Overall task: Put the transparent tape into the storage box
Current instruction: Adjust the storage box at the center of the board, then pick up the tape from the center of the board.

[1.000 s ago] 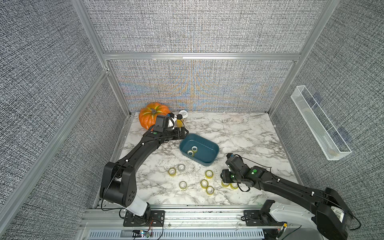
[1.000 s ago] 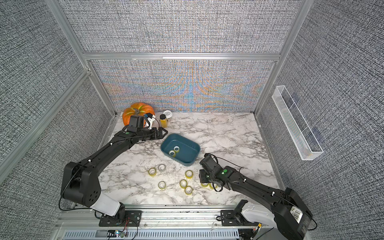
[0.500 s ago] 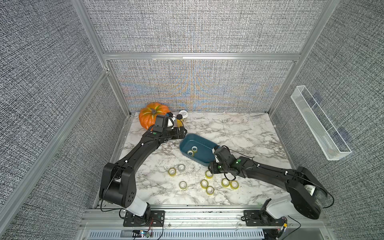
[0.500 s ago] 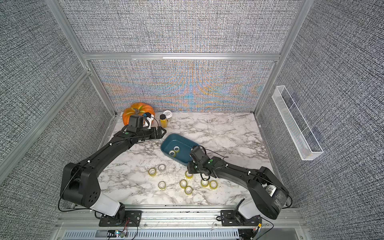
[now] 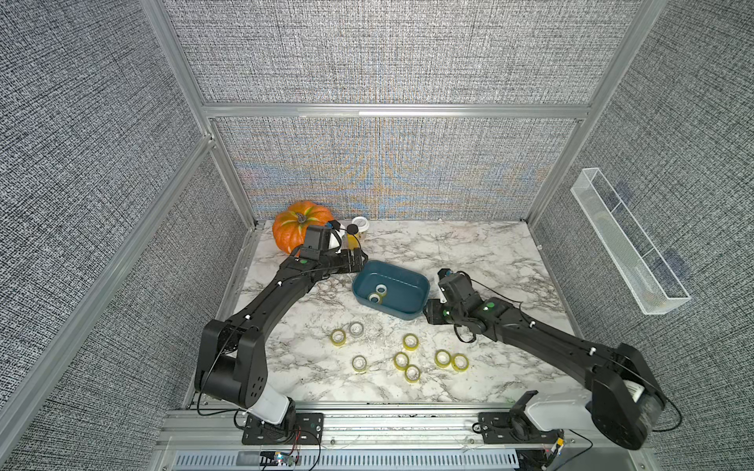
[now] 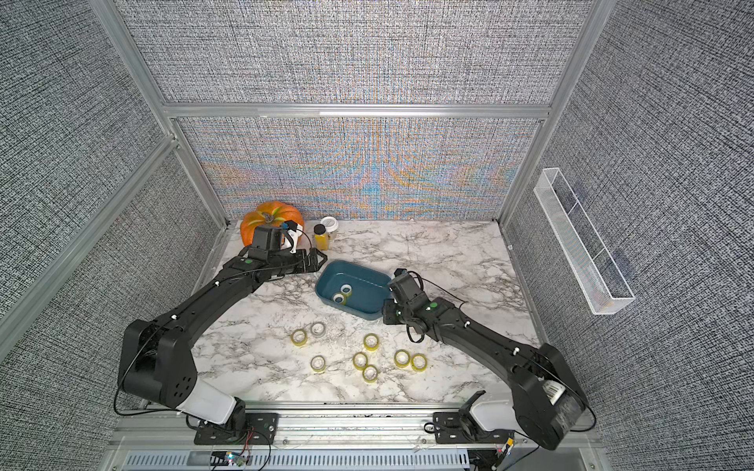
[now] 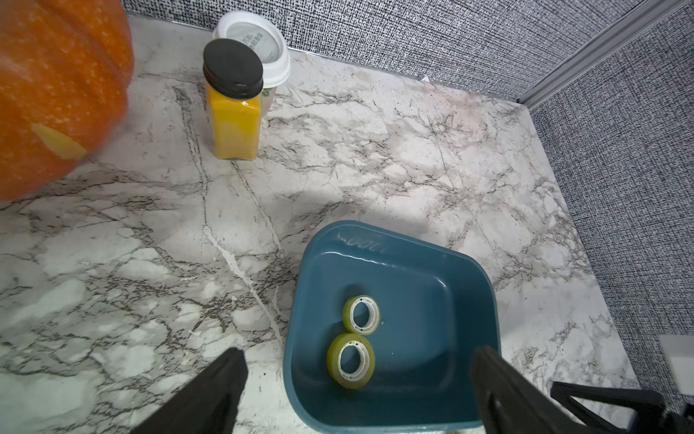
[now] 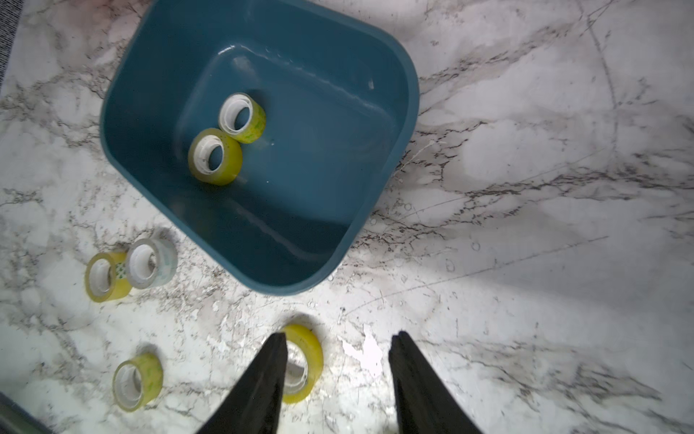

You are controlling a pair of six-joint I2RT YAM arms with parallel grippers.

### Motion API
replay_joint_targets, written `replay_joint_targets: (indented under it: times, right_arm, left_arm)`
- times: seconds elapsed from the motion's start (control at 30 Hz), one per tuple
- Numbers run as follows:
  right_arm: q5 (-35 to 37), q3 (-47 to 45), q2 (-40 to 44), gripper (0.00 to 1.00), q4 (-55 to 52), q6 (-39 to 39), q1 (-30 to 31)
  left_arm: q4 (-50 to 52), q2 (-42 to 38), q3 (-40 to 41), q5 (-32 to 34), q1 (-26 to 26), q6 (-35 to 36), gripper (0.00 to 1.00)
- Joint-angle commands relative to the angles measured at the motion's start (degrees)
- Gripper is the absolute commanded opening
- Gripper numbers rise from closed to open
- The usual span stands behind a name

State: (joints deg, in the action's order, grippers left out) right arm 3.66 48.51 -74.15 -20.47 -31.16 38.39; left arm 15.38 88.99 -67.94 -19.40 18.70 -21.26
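Note:
The storage box [image 5: 408, 295] is a teal tub on the marble top, and two yellowish transparent tape rolls [image 5: 377, 294] lie inside it. Several more rolls [image 5: 410, 341] are scattered on the marble in front of it. My right gripper [image 8: 338, 336] is open and empty, hovering by the tub's near right corner [image 5: 429, 315]. One roll [image 8: 310, 357] lies on the marble partly behind one of its fingers. My left gripper [image 7: 358, 351] hangs open and empty over the tub's far left end [image 5: 360, 261].
At the back left stand an orange pumpkin [image 5: 296, 228], a yellow bottle with a black cap [image 7: 234, 124] and a white lidded cup [image 7: 263, 41]. A long white wire-mesh basket hangs on the right wall. Fabric walls enclose the table.
My right gripper has moved from above the front rolls back toward the tub's near right corner, its jaws no wider. The left arm and all the rolls have stayed put.

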Motion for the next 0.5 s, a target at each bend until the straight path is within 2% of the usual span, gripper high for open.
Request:
replay_joint_targets:
  times: [0.0, 0.23, 0.3, 0.47]
  right_arm:
    - [0.6, -2.1, 4.5, 0.50, -7.6, -3.2, 1.7]
    - [0.6, -12.8, 10.3, 0.49, -11.0, -11.8, 9.4]
    - [0.7, -13.8, 10.3, 0.48, -10.9, -12.8, 11.1]
    - [1.5, -14.0, 8.2, 0.47, -9.9, -13.8, 13.9]
  left_arm:
    - [-0.6, -0.5, 0.3, -1.5, 0.0, -0.2, 0.98]
    - [-3.3, -2.3, 2.0, -3.6, 0.0, -0.6, 0.98]
    - [-5.0, -2.2, 3.4, -5.2, 0.6, -1.2, 0.99]
    - [-2.2, 2.2, 1.6, -5.9, 4.1, -0.6, 0.98]
